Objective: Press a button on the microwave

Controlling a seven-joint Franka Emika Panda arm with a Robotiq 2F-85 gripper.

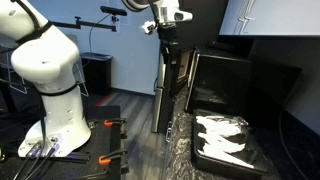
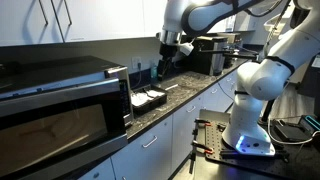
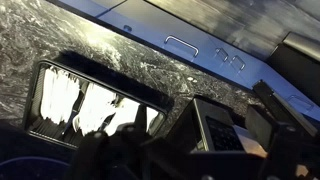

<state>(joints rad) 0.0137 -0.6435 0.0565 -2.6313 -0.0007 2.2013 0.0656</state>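
Apart from microwave (image 2: pixel 60 105), end effector (image 2: pixel 162 66) (aloft)

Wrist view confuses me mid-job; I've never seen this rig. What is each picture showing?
The white jointed machine is a robot arm; the black gripper at its end hangs over a speckled stone counter. Two pictures come from cameras standing outside the robot. The wrist view rides on the arm and looks down past the gripper. On the counter stand the black microwave and a tray of white plastic cutlery. The gripper seems to hold nothing; it is fully open.
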